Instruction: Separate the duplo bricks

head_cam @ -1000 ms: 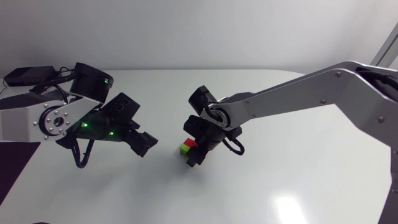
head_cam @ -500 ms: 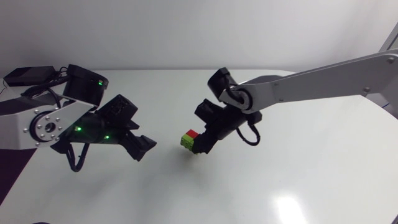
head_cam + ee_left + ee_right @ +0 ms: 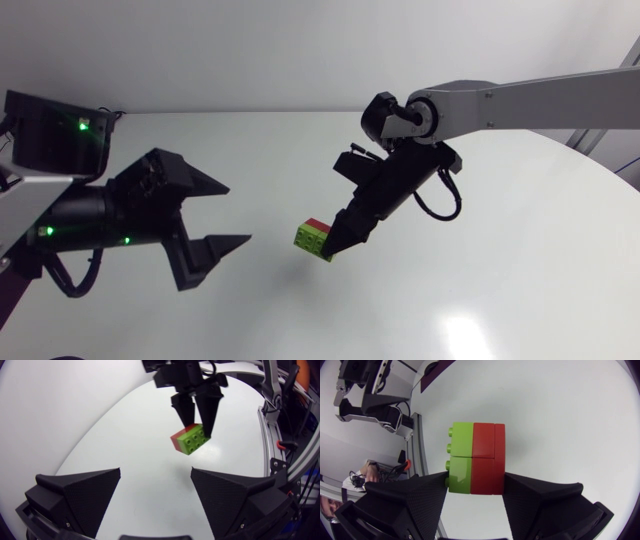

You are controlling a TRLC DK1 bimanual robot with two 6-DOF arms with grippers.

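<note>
Lifted clear of the table (image 3: 500,290) since a second earlier, the joined pair of bricks hung in the air near the middle, while the left gripper (image 3: 236,214) had swung up, turned to face it and kept its fingers wide. The right gripper (image 3: 336,251) was clamped on the pair's near end, one finger against the green brick (image 3: 460,457) and the other against the red brick (image 3: 485,457), so that most of both bricks stuck out past the fingertips. That hold probably served to present the free end to the other arm: in the left wrist view the pair sat ahead of the wide fingers and roughly in line with the gap between them, but well apart from both, with the green brick's studded face turned toward that camera. The bricks were not yet parted; the seam between green and red looked tight. Because the right fingers pressed on both colours, pulling one brick off would likely need a firm grasp on the exposed end. No brand, label or writing could be read on the bricks or the grippers; the left arm showed only small green lights.
</note>
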